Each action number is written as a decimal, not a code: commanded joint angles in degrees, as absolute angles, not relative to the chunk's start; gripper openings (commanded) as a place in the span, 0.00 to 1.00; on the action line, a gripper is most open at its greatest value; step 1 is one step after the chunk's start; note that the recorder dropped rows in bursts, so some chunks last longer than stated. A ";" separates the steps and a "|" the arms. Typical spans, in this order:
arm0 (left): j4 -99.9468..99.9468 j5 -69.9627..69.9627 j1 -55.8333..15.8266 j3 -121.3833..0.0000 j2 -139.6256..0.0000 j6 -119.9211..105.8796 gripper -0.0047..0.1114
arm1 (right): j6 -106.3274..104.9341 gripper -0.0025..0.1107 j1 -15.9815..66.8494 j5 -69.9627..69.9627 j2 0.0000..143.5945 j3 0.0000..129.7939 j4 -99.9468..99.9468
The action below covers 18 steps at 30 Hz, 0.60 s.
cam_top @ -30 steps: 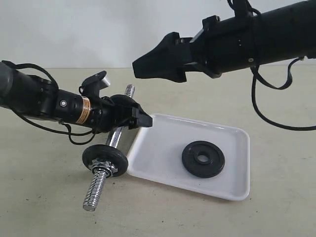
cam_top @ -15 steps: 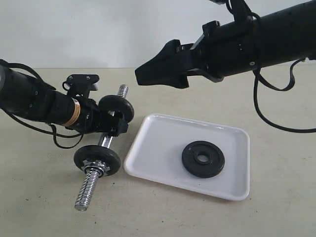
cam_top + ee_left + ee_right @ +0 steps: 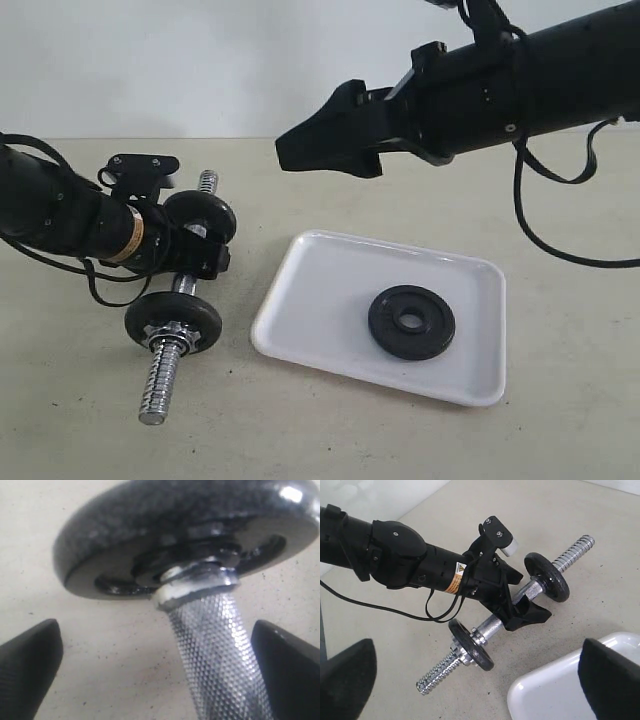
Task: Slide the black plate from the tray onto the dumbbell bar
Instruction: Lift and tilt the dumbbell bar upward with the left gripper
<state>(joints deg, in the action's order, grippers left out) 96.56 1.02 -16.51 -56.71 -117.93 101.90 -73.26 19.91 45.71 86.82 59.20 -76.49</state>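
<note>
Flat inside the white tray (image 3: 320,300), toward its right half and clear of the rim: the black plate (image 3: 388,322), untouched. Well above it and off to the left, the right gripper (image 3: 477,680), fingers spread wide with nothing between. On the table just left of the tray, the dumbbell bar (image 3: 165,365), already carrying two black discs (image 3: 173,318) and a nut (image 3: 172,338) toward the near end. Astride its knurled middle, the left gripper (image 3: 160,665), fingers wide on either side and seemingly not pressing the metal, though hard to judge from so close. Likely troubles from here: closing off-centre and rolling the bar across the table; lifting it by the middle and letting one loaded end sag, leaving the thread pointed away from the plate's hole. On the tray side, skidding the flat plate over the glossy surface, or shoving the whole tray, for want of an edge to pinch. Possibly also jamming the hole on the coarse thread if offered up tilted.
</note>
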 commanded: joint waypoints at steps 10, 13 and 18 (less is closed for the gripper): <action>98.20 6.15 -16.50 -54.10 -122.38 101.53 0.38 | -73.46 0.90 19.94 45.07 86.92 59.41 -76.25; 98.20 6.63 -16.50 -55.38 -122.38 101.52 0.12 | -73.46 0.90 19.94 45.07 86.92 59.41 -76.25; 98.38 8.99 -16.50 -57.68 -122.38 100.24 0.08 | -73.46 0.90 19.94 44.77 86.92 59.41 -76.25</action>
<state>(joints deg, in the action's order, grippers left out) 95.06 10.32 -16.18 -58.46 -118.14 103.18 -73.26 19.91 45.28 86.82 59.20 -76.31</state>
